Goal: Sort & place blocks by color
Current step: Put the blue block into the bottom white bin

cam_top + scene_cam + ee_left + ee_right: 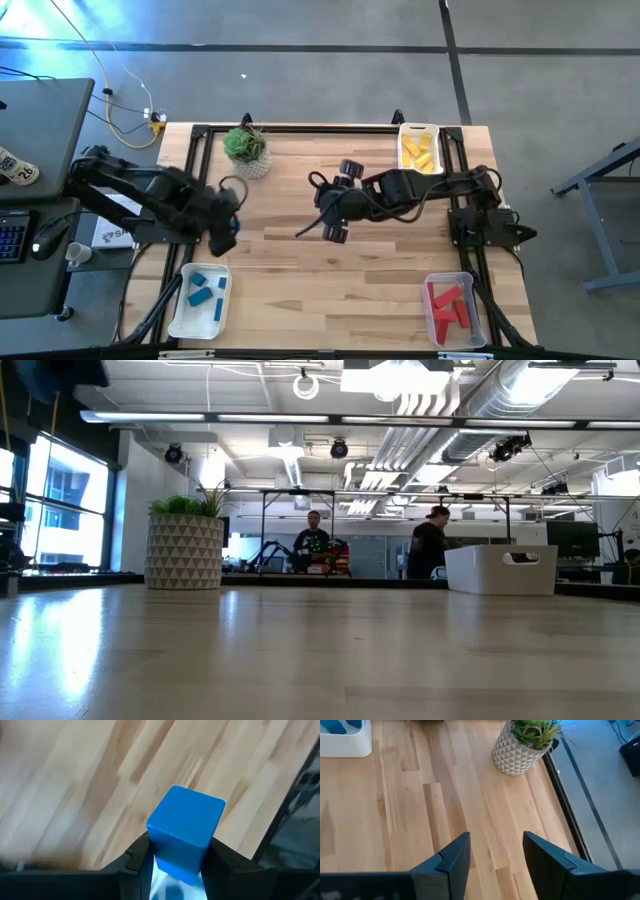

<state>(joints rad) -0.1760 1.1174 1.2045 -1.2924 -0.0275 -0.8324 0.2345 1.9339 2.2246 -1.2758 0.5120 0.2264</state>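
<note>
The pale wooden bench (330, 280) fills the centre of the frame from above, and its middle carries no loose blocks at all. Three trays hold the sorted sets: a white rectangular tray of blue blocks (178, 318) at the near left corner, a clear tray of red blocks (482, 325) at the near right, a white tray of yellow blocks (403, 132) at the far right, with a small potted green plant in a white patterned pot (246, 150) at the far left. The left arm's end effector (222, 228) hangs just on the far side of the blue tray, so the drop lies a short way toward the near edge, and this arm is by far the nearer one. Its wrist view gives what the overhead cannot: the dark fingers (225, 865) are pinched narrow on a solid blue square-ended block (185, 832), its long axis running out along the fingers, the bench below it. The right end effector (336, 200) waits over the centre, jaws parted and empty in its own wrist view. The low view shows part of the left gripper, the plant, a white tray and people in the room behind.
</note>
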